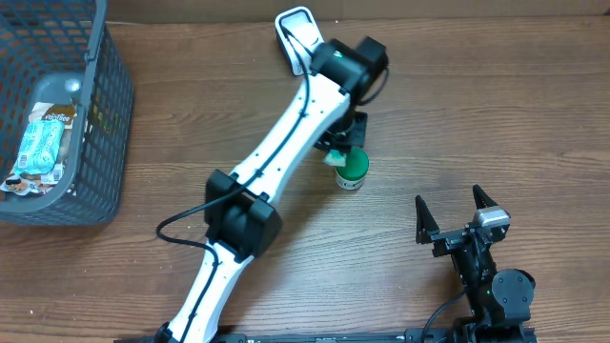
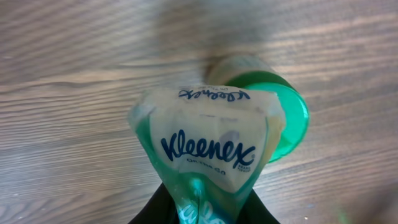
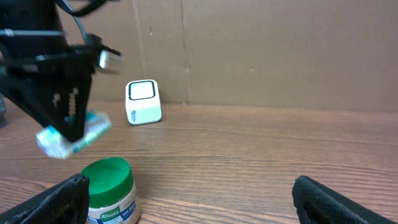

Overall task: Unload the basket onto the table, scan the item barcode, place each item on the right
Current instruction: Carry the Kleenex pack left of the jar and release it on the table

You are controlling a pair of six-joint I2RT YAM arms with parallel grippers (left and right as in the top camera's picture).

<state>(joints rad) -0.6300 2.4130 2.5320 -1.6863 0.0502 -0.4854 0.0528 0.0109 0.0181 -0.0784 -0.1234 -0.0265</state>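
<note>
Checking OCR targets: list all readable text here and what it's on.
"Kleenex" on the tissue pack, large, and again smaller at its top edge.
Small line under the large "Kleenex": "On the Go".
"Knorr" on the green-lidded jar; other label print too small.
Packet in the basket: print too small to read.
</note>
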